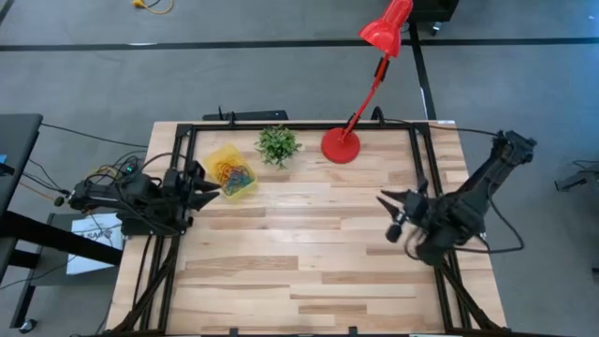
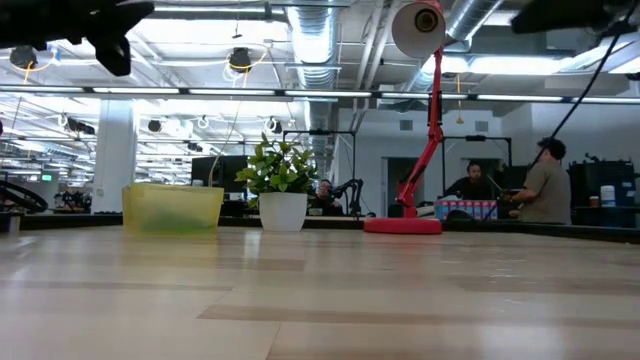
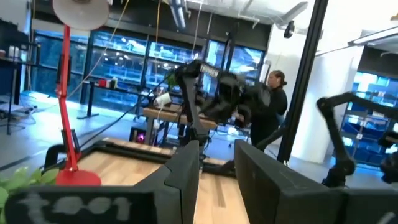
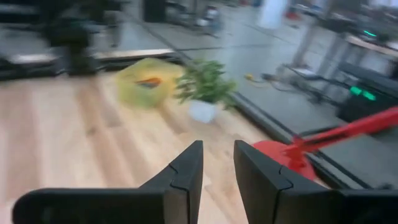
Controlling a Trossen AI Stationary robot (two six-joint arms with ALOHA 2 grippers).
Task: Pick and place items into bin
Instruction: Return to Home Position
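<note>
The yellow bin (image 1: 225, 161) stands flat on the far left part of the table, and coloured loops (image 1: 238, 177) lie heaped inside it. The low view shows the bin (image 2: 172, 208) from the side, and the right wrist view shows the bin (image 4: 146, 81) with an orange loop (image 4: 150, 81) in it. I see no loops on the bare tabletop. My left gripper (image 1: 213, 194) hovers just to the near side of the bin, its fingers (image 3: 186, 171) a narrow gap apart and holding nothing. My right gripper (image 1: 384, 198) hangs over the right side, pointing left, also narrowly open and holding nothing.
A small potted plant (image 1: 278, 144) stands right of the bin. Next to it is the red lamp's base (image 1: 340, 145), and its arm slants up to the red head (image 1: 386, 28). A black frame (image 1: 299, 127) rims the table. People (image 2: 545, 185) sit in the room beyond.
</note>
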